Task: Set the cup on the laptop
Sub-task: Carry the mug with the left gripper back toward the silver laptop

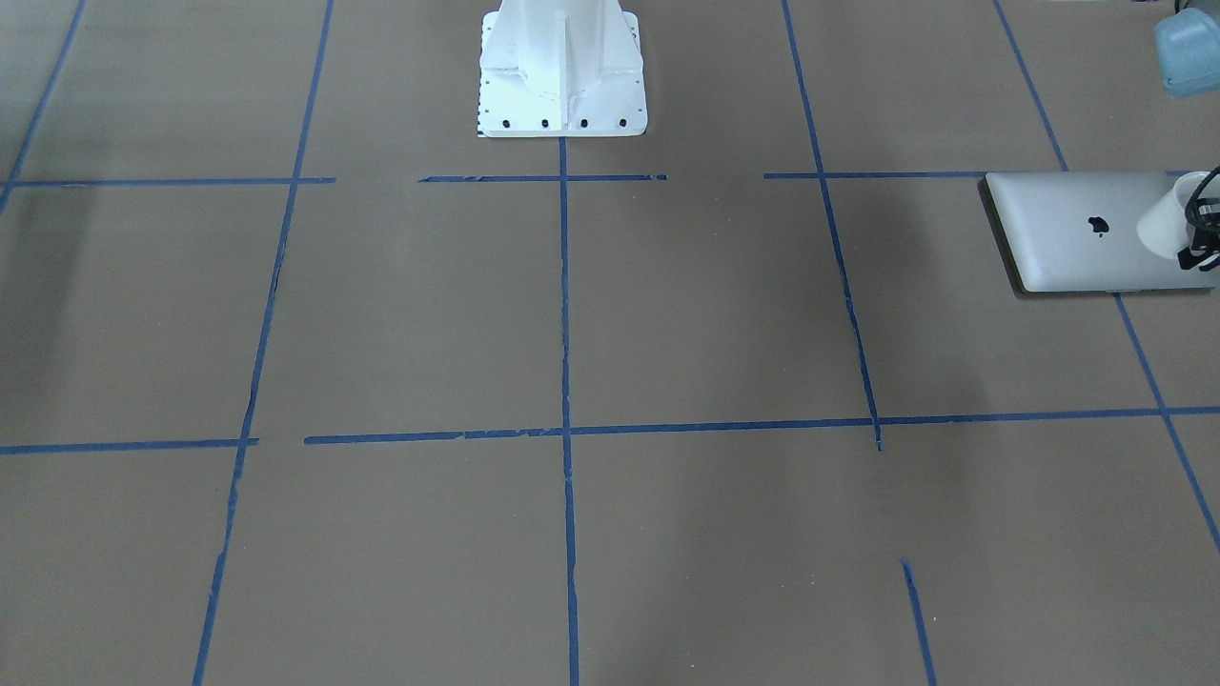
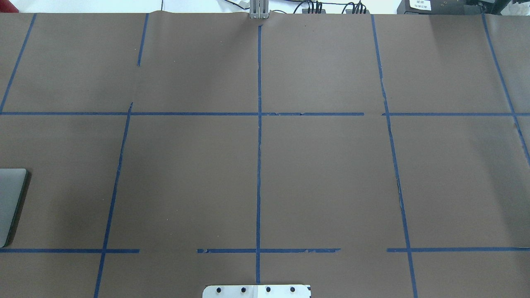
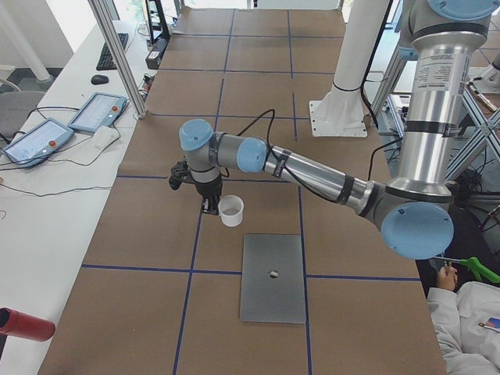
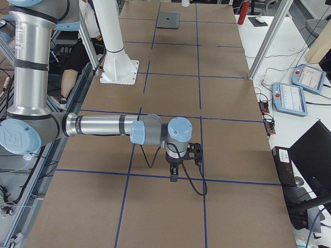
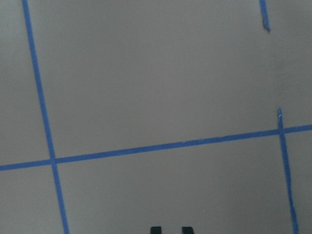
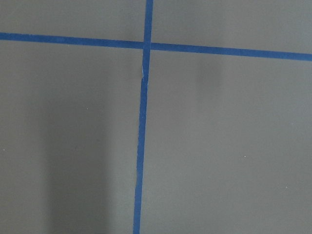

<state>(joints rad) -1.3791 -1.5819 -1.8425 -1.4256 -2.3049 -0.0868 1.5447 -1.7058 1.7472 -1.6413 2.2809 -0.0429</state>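
- I see the cup [image 1: 1165, 224] right against the left pincer [image 3: 209, 206]. It touches the fingers on the side toward the laptop [image 1: 1058, 229].
- The cup is upright, mouth up. In the front camera it overlaps the laptop's lid, beside the logo. In the left side camera it shows over bare table [image 2: 323, 174], just past the laptop's far edge. So I judge it is in the air, not standing on the lid.
- In the left wrist camera the two fingertips [image 5: 155, 229] have only a narrow gap. The pincer is clenched on the cup, but the exact grip place is too small to see.
- The laptop lies closed and flat at the table's end on the robot's left.
- The right pincer [image 4: 174, 176] hangs over a crossing of blue tape lines [image 4: 232, 180], well apart from cup and laptop. I cannot tell whether it is released or clenched.
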